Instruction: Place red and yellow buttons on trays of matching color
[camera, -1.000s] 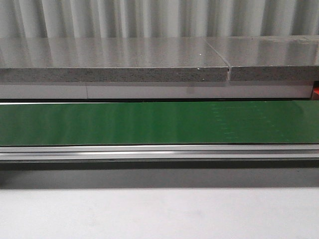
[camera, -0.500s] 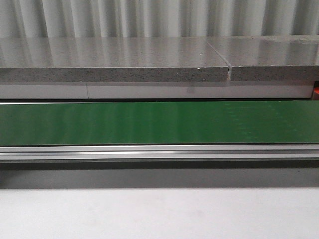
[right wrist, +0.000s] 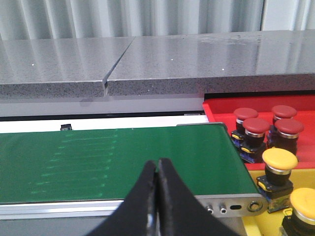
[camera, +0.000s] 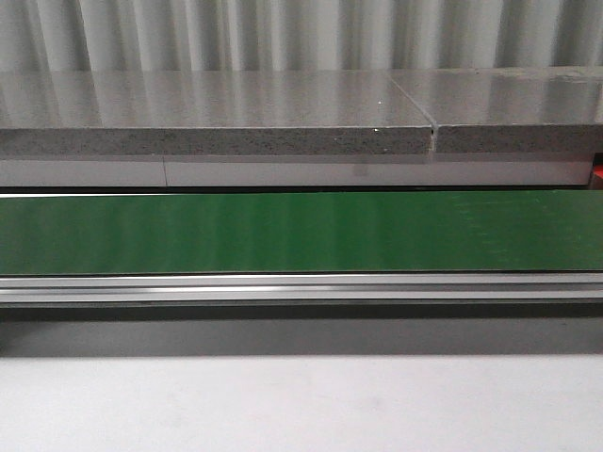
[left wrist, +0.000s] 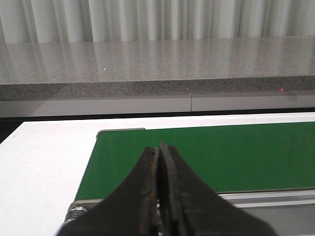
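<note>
Green conveyor belt (camera: 301, 231) — seen bare across the middle of the front view, below a grey stone ledge (camera: 217, 118). Left gripper (left wrist: 158, 152): fingers pressed together, nothing held. Right gripper (right wrist: 156, 169): likewise closed on nothing. Four red buttons (right wrist: 256, 125) are grouped in the red tray (right wrist: 221, 110) at centre right of the right wrist view — two yellow buttons (right wrist: 279, 160) in the yellow tray (right wrist: 256, 174) at lower right.

yellow tray (right wrist: 258, 223): edge-cropped | nearest yellow button (right wrist: 305, 206): cut off
</note>
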